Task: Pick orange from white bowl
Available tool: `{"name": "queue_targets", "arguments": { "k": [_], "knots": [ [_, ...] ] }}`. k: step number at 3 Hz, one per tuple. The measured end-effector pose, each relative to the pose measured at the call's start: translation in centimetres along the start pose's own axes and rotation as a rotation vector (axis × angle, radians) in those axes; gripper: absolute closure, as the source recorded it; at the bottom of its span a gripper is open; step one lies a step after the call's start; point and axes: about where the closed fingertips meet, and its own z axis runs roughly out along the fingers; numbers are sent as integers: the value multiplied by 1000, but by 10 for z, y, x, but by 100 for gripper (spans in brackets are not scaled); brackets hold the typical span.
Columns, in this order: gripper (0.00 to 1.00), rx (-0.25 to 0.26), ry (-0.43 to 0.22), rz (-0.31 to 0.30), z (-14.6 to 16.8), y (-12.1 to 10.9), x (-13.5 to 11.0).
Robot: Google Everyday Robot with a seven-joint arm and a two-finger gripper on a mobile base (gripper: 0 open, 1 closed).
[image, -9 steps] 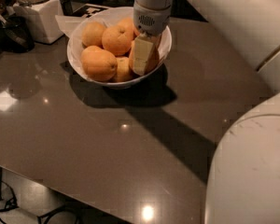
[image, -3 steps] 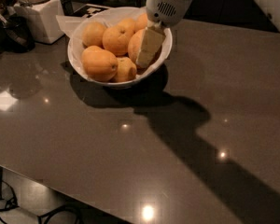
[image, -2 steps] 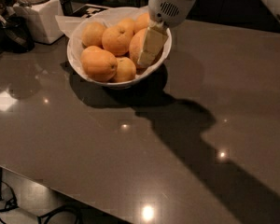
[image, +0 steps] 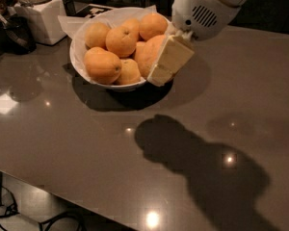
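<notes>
The white bowl (image: pixel 77 57) stands at the back left of the grey table and holds several oranges. My gripper (image: pixel 156 65) hangs from the white wrist (image: pixel 202 8) over the bowl's right rim. It is shut on the orange (image: pixel 145 57), a large pale one from the right side of the pile. One cream finger (image: pixel 172 57) lies across the orange's front; the other finger is hidden behind it. The orange hangs clear above the bowl's edge.
A white canister with a ribbed lid (image: pixel 38 13) stands at the back left, with a dark object (image: pixel 17 32) beside it. The table's front edge (image: pixel 86 198) runs diagonally at lower left, with cables on the floor below.
My gripper has moved right and a little up with the orange in it, toward the bowl's right rim. Its shadow on the table has drawn away from the bowl.
</notes>
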Motion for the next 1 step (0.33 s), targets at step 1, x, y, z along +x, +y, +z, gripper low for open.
{"name": "queue_targets", "arguments": {
  "k": [1],
  "knots": [
    [100,-1,-1,1,0,1,0]
  ]
}}
